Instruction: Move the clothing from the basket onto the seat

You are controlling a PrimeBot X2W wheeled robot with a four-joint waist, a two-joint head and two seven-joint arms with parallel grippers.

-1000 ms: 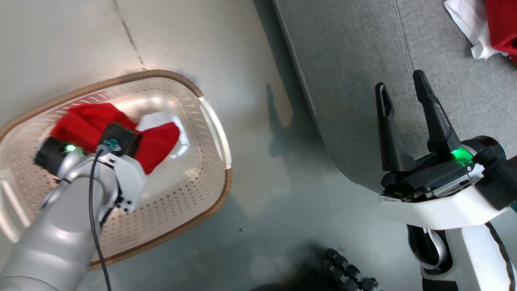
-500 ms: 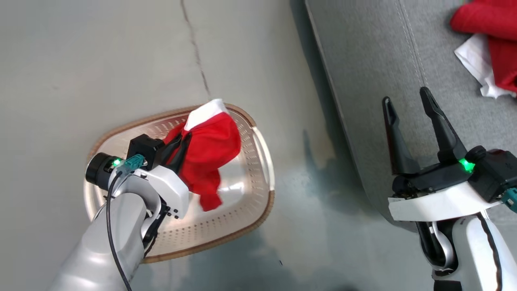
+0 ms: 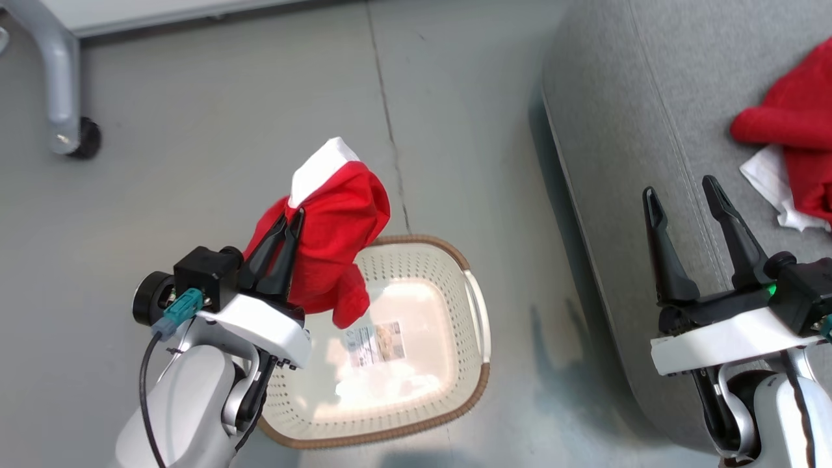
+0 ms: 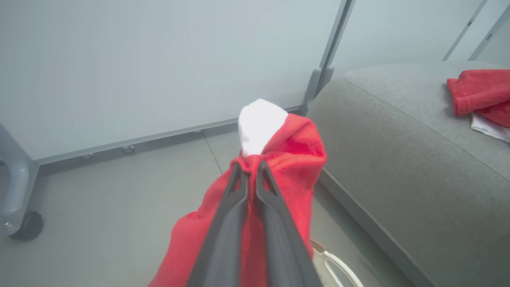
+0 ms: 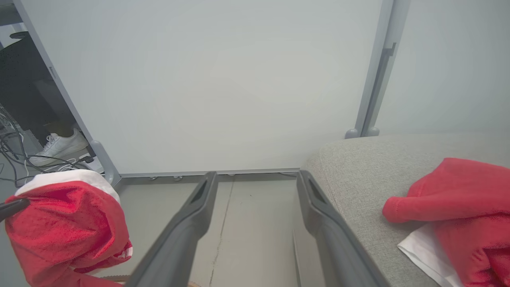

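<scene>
The left gripper [image 3: 292, 216] is seen shut tight on a red garment [image 3: 341, 218], which is pinched between the two dark fingers just below its white-trimmed end. The fabric is bunched around the fingertips, and the rest of it hangs down loosely beside them. This garment is held in the air, clear of the basket [image 3: 480, 312], with its lowest fold seen over the basket's far left corner in the head view. The basket is stood on the grey floor [image 3: 195, 162], near the left edge of the seat [image 3: 624, 130] but apart from it, and a small printed label [image 3: 377, 343] can be made out on its pale perforated bottom. A second red garment [image 3: 796, 123] is laid crumpled on the seat, well in from that left edge, with a white piece of cloth [image 3: 767, 175] showing from under it. The right gripper [image 3: 680, 186] is held wide open with nothing between its fingers, which are pointed over the seat near a stitched seam, short of the second garment. A grey frame leg on a black caster [image 3: 84, 138] is seen on the floor at the far left, and a pale panel wall [image 5: 219, 79] is stood behind the seat. A white shoe [image 5: 59, 147] is glimpsed beyond that panel's left end.
</scene>
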